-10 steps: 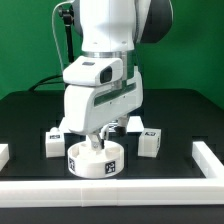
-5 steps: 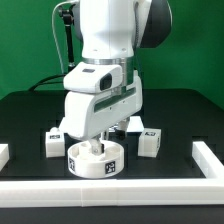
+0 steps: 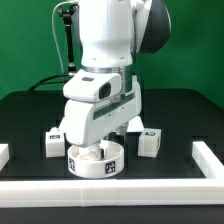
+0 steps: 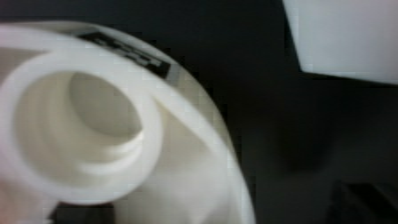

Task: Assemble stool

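The round white stool seat (image 3: 96, 161) lies flat on the black table at the front centre, tags on its side. My gripper (image 3: 93, 147) reaches down onto its top, and the fingertips show below the hand. The wrist view shows the seat (image 4: 107, 120) very close and blurred, with a round recess in it; both dark fingertips show at the bottom edge. One white leg (image 3: 55, 141) lies to the exterior view's left of the seat. Another leg (image 3: 150, 142) lies to the right, and a third (image 3: 136, 124) sits behind. A leg's white face (image 4: 347, 35) also shows in the wrist view.
A long white rail (image 3: 110, 190) edges the table's front and turns up the exterior view's right side (image 3: 210, 156). A short white piece (image 3: 3, 153) sits at the left edge. Black cables hang behind the arm.
The hand has come down a little over the seat. The seat and the legs have stayed where they were.
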Robot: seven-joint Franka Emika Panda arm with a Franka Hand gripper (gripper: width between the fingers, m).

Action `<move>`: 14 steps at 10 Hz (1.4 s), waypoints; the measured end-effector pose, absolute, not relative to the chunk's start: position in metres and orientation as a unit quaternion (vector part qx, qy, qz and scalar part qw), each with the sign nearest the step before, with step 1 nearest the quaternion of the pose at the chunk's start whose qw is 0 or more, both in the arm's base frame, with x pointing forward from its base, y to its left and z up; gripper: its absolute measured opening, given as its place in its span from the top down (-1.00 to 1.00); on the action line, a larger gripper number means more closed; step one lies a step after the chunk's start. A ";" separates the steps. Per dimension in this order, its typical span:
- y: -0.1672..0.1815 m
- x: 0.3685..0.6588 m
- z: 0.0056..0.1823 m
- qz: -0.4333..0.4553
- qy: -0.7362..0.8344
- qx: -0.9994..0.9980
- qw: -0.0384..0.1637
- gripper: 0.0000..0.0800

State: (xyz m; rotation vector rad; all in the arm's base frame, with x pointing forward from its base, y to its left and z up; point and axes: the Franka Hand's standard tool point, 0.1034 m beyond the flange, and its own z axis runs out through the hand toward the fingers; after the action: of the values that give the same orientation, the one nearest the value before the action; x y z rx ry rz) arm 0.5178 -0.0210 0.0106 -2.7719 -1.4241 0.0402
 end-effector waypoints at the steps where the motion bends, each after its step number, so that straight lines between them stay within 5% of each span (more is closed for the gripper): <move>1: -0.021 0.518 0.011 0.013 -0.457 -0.889 0.013 -0.18; 3: -0.021 0.518 0.011 0.013 -0.457 -0.889 0.013 0.65; 4: -0.021 0.518 0.011 0.013 -0.457 -0.889 0.013 0.65; 5: -0.021 0.518 0.011 0.013 -0.457 -0.889 0.013 0.92; 11: -0.020 0.518 0.011 0.013 -0.459 -0.888 0.012 0.93; 14: 0.010 0.538 0.013 0.003 -0.481 -0.876 0.013 0.92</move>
State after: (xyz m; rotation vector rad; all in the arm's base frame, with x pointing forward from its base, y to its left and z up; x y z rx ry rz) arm 0.5379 0.0101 0.0135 -2.7305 -1.4998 0.0103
